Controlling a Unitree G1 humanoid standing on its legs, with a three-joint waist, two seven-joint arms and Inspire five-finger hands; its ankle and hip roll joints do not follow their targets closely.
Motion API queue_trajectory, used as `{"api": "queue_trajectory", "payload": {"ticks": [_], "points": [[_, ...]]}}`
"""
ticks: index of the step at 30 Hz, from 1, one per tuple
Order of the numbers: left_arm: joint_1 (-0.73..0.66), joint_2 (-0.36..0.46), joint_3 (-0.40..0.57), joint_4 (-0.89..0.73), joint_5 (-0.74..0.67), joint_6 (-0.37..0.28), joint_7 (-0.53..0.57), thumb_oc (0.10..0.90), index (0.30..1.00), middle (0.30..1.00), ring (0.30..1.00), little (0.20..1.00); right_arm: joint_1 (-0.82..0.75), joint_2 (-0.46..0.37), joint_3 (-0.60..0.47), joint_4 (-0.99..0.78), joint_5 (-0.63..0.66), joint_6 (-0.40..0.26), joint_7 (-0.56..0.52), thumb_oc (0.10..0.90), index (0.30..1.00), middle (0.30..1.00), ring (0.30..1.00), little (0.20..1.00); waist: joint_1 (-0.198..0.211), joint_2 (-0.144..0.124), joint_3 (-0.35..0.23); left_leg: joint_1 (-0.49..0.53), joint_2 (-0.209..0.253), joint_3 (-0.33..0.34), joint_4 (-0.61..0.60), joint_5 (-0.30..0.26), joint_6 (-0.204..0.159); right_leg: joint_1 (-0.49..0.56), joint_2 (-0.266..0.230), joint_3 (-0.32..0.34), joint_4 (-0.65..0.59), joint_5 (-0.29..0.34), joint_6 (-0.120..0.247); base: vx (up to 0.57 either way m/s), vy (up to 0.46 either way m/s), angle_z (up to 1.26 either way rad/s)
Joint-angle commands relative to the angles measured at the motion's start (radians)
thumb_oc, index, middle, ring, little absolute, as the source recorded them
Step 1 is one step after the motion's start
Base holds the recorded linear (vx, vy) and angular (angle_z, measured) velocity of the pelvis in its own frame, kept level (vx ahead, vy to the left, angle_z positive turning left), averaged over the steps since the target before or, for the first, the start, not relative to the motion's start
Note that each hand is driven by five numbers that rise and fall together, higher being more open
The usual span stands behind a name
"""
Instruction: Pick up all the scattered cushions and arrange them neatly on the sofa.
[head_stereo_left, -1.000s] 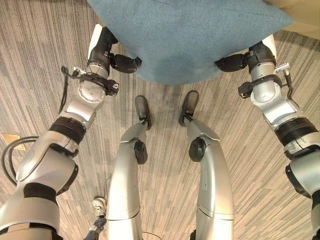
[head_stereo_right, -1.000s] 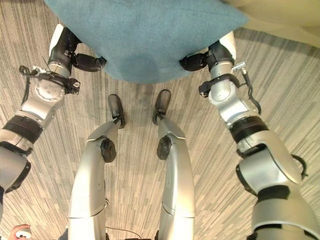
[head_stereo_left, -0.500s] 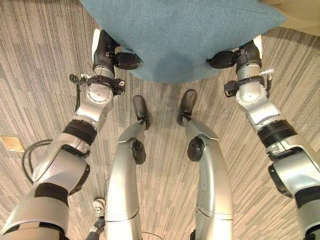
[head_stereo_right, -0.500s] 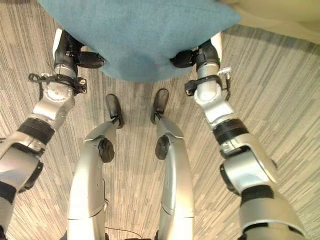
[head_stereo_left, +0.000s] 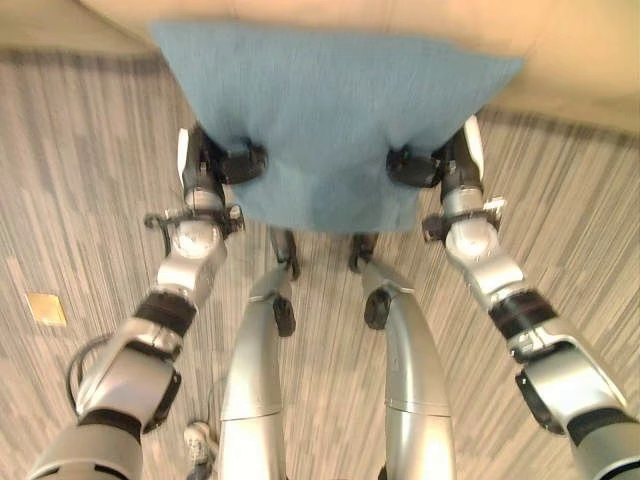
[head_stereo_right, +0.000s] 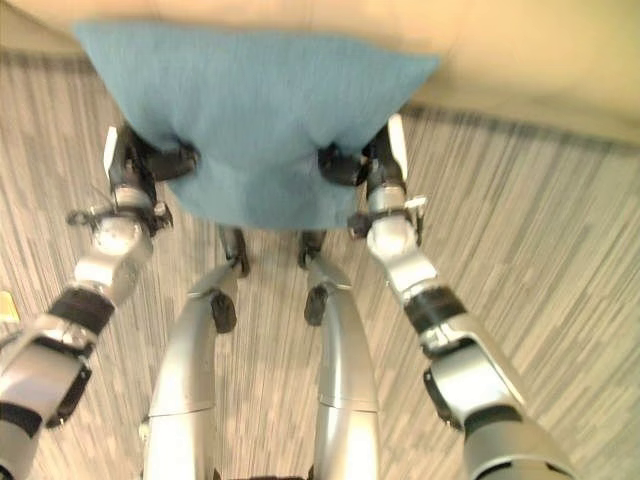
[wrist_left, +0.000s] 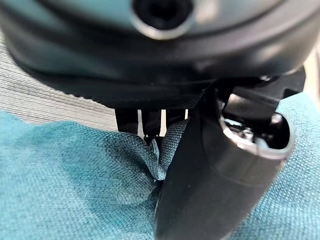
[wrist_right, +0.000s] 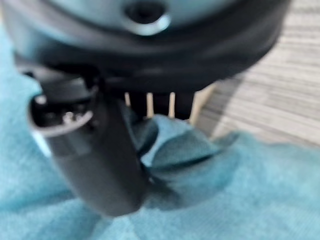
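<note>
Left eye view has tipped up within the last second to bring the beige sofa into sight beyond the teal cushion, pinched at its sides by left hand and right hand (placement looks close).

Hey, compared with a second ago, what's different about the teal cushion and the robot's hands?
The teal cushion has been lifted: it now hangs in the air short of the beige sofa, which shows across far more of the head views as the camera moved with the robot. The arms have drawn closer together under it. Also changed: the left robot hand and the right robot hand both now pinch the cushion's fabric at its sides.
</note>
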Motion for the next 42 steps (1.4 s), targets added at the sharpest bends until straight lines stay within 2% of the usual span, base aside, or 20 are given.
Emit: {"api": "queue_trajectory", "payload": {"ticks": [1, 4, 5, 7, 8, 9, 11, 12, 13, 14, 15, 16, 17, 18, 19, 21, 26, 32, 38, 42], "points": [[0.01, -0.186, -0.046, -0.239, 0.055, -0.156, -0.097, 0.4, 0.3, 0.3, 0.3, 0.3, -0.033, 0.188, 0.029, -0.252, 0.065, -0.216, 0.126, 0.4, 0.3, 0.3, 0.3, 0.3, -0.003, 0.034, -0.137, 0.04, 0.004, -0.094, -0.094, -0.033, -0.053, 0.126, 0.034, -0.014, -0.051, -0.095, 0.109, -0.04, -0.067, 0.09], [0.107, -0.198, -0.03, -0.327, 0.08, -0.168, -0.102, 0.4, 0.3, 0.3, 0.3, 0.3, 0.079, 0.189, 0.001, -0.349, 0.079, -0.235, 0.153, 0.4, 0.3, 0.3, 0.3, 0.3, 0.0, 0.027, -0.143, 0.166, 0.011, -0.101, -0.167, -0.021, -0.069, 0.241, 0.025, -0.027, -0.121, -0.086, 0.114, -0.03, -0.055, 0.02], [0.112, -0.199, -0.03, -0.331, 0.082, -0.167, -0.101, 0.4, 0.3, 0.3, 0.3, 0.3, 0.084, 0.189, 0.001, -0.352, 0.079, -0.233, 0.153, 0.4, 0.3, 0.3, 0.3, 0.3, 0.0, 0.027, -0.14, 0.175, 0.011, -0.101, -0.172, -0.019, -0.069, 0.249, 0.025, -0.028, -0.125, -0.085, 0.114, -0.01, -0.079, -0.02], [0.195, -0.196, -0.024, -0.391, 0.097, -0.174, -0.116, 0.4, 0.3, 0.3, 0.3, 0.3, 0.179, 0.176, -0.012, -0.437, 0.061, -0.234, 0.172, 0.4, 0.3, 0.3, 0.3, 0.3, 0.001, 0.018, -0.153, 0.309, 0.01, -0.103, -0.24, -0.009, -0.082, 0.372, 0.026, -0.045, -0.196, -0.081, 0.116, 0.01, -0.073, 0.01], [0.195, -0.196, -0.024, -0.391, 0.097, -0.174, -0.116, 0.4, 0.3, 0.3, 0.3, 0.3, 0.179, 0.176, -0.012, -0.437, 0.061, -0.234, 0.172, 0.4, 0.3, 0.3, 0.3, 0.3, 0.001, 0.018, -0.153, 0.309, 0.01, -0.103, -0.24, -0.009, -0.082, 0.372, 0.026, -0.045, -0.196, -0.081, 0.116, -0.04, -0.055, 0.05], [0.259, -0.202, -0.014, -0.442, 0.094, -0.176, -0.125, 0.4, 0.3, 0.3, 0.3, 0.3, 0.257, 0.175, -0.023, -0.486, 0.05, -0.231, 0.182, 0.4, 0.3, 0.3, 0.3, 0.3, 0.005, 0.011, -0.155, 0.41, 0.006, -0.099, -0.302, 0.036, -0.086, 0.471, 0.026, -0.066, -0.267, -0.043, 0.11, -0.02, -0.057, 0.05], [0.289, -0.202, -0.013, -0.451, 0.094, -0.178, -0.13, 0.4, 0.3, 0.3, 0.3, 0.3, 0.284, 0.171, -0.022, -0.502, 0.039, -0.226, 0.184, 0.4, 0.3, 0.3, 0.3, 0.3, 0.004, 0.008, -0.157, 0.453, 0.007, -0.101, -0.317, 0.037, -0.087, 0.516, 0.024, -0.073, -0.289, -0.04, 0.111, 0.01, -0.046, 0.07], [0.32, -0.204, -0.01, -0.465, 0.097, -0.177, -0.136, 0.4, 0.3, 0.3, 0.3, 0.3, 0.318, 0.172, -0.025, -0.521, 0.026, -0.224, 0.187, 0.4, 0.3, 0.3, 0.3, 0.3, 0.006, 0.005, -0.16, 0.506, 0.006, -0.101, -0.341, 0.041, -0.091, 0.566, 0.029, -0.074, -0.31, -0.04, 0.112, 0.09, -0.061, 0.1], [0.376, -0.207, 0.001, -0.491, 0.079, -0.181, -0.146, 0.4, 0.3, 0.3, 0.3, 0.3, 0.376, 0.164, -0.034, -0.544, 0.02, -0.219, 0.197, 0.4, 0.3, 0.3, 0.3, 0.3, 0.011, 0.0, -0.17, 0.604, 0.003, -0.103, -0.38, 0.051, -0.097, 0.665, 0.034, -0.086, -0.355, -0.037, 0.115, 0.12, -0.074, 0.08], [0.405, -0.207, 0.005, -0.506, 0.075, -0.178, -0.153, 0.4, 0.3, 0.3, 0.3, 0.3, 0.404, 0.16, -0.041, -0.556, 0.019, -0.216, 0.202, 0.4, 0.3, 0.3, 0.3, 0.3, 0.014, -0.001, -0.172, 0.655, 0.002, -0.099, -0.404, 0.055, -0.099, 0.714, 0.04, -0.091, -0.375, -0.036, 0.115, 0.1, -0.057, 0.07], [0.406, -0.207, 0.005, -0.506, 0.075, -0.178, -0.153, 0.4, 0.3, 0.3, 0.3, 0.3, 0.405, 0.16, -0.041, -0.557, 0.019, -0.215, 0.202, 0.4, 0.3, 0.3, 0.3, 0.3, 0.014, -0.001, -0.169, 0.661, 0.002, -0.099, -0.406, 0.056, -0.099, 0.719, 0.041, -0.091, -0.377, -0.036, 0.116, 0.13, -0.03, 0.04], [0.47, -0.194, 0.022, -0.526, 0.077, -0.181, -0.167, 0.4, 0.3, 0.3, 0.3, 0.3, 0.461, 0.14, -0.058, -0.577, 0.011, -0.214, 0.225, 0.4, 0.3, 0.3, 0.3, 0.3, 0.019, -0.003, -0.182, 0.76, 0.001, -0.095, -0.461, 0.068, -0.106, 0.817, 0.05, -0.103, -0.427, -0.033, 0.122, 0.1, -0.018, 0.05], [0.471, -0.194, 0.022, -0.526, 0.077, -0.181, -0.167, 0.4, 0.3, 0.3, 0.3, 0.3, 0.462, 0.14, -0.058, -0.578, 0.011, -0.213, 0.225, 0.4, 0.3, 0.3, 0.3, 0.3, 0.02, -0.003, -0.179, 0.765, 0.001, -0.095, -0.463, 0.069, -0.107, 0.822, 0.051, -0.103, -0.429, -0.033, 0.122, 0.14, -0.015, 0.01], [0.504, -0.185, 0.033, -0.54, 0.081, -0.181, -0.175, 0.4, 0.3, 0.3, 0.3, 0.3, 0.488, 0.129, -0.066, -0.586, -0.001, -0.212, 0.23, 0.4, 0.3, 0.3, 0.3, 0.3, 0.021, -0.001, -0.19, 0.809, 0.0, -0.09, -0.492, 0.079, -0.109, 0.867, 0.056, -0.108, -0.455, -0.027, 0.124, 0.13, 0.001, 0.01], [0.569, -0.167, 0.059, -0.563, 0.094, -0.181, -0.188, 0.4, 0.3, 0.3, 0.3, 0.3, 0.537, 0.098, -0.088, -0.619, -0.034, -0.207, 0.249, 0.4, 0.3, 0.3, 0.3, 0.3, 0.024, -0.001, -0.215, 0.898, 0.003, -0.079, -0.542, 0.086, -0.118, 0.961, 0.067, -0.112, -0.503, -0.029, 0.13, 0.2, 0.004, 0.01], [0.633, -0.152, 0.085, -0.592, 0.107, -0.177, -0.199, 0.4, 0.3, 0.3, 0.3, 0.3, 0.589, 0.08, -0.113, -0.655, -0.052, -0.203, 0.266, 0.4, 0.3, 0.3, 0.3, 0.3, 0.026, -0.003, -0.243, 0.978, 0.008, -0.063, -0.592, 0.098, -0.126, 1.047, 0.077, -0.119, -0.556, -0.024, 0.137, 0.17, 0.005, 0.02], [0.739, -0.125, 0.15, -0.641, 0.148, -0.169, -0.213, 0.4, 0.3, 0.3, 0.3, 0.3, 0.69, 0.055, -0.181, -0.695, -0.092, -0.189, 0.287, 0.4, 0.3, 0.3, 0.3, 0.3, 0.028, -0.002, -0.318, 1.102, 0.005, -0.046, -0.673, 0.115, -0.131, 1.183, 0.1, -0.12, -0.657, -0.012, 0.145, 0.12, 0.01, 0.04], [0.797, -0.133, 0.186, -0.659, 0.162, -0.154, -0.207, 0.4, 0.3, 0.3, 0.3, 0.3, 0.743, 0.076, -0.213, -0.708, -0.084, -0.174, 0.297, 0.4, 0.3, 0.3, 0.3, 0.3, 0.035, -0.001, -0.359, 1.19, 0.004, -0.044, -0.702, 0.109, -0.129, 1.282, 0.113, -0.107, -0.69, -0.021, 0.144, 0.04, 0.001, 0.0], [0.811, -0.139, 0.183, -0.665, 0.178, -0.14, -0.22, 0.4, 0.3, 0.3, 0.3, 0.3, 0.756, 0.068, -0.219, -0.72, -0.111, -0.168, 0.302, 0.4, 0.3, 0.3, 0.3, 0.3, 0.042, -0.002, -0.364, 1.214, 0.0, -0.055, -0.693, 0.101, -0.129, 1.325, 0.117, -0.1, -0.711, -0.03, 0.139, -0.01, -0.002, 0.03], [0.82, -0.138, 0.173, -0.665, 0.184, -0.136, -0.236, 0.4, 0.3, 0.3, 0.3, 0.3, 0.766, 0.066, -0.221, -0.716, -0.114, -0.169, 0.309, 0.4, 0.3, 0.3, 0.3, 0.3, 0.045, -0.008, -0.347, 1.177, -0.007, -0.067, -0.624, 0.081, -0.128, 1.315, 0.11, -0.105, -0.709, -0.029, 0.136, -0.1, 0.012, 0.22]]}}
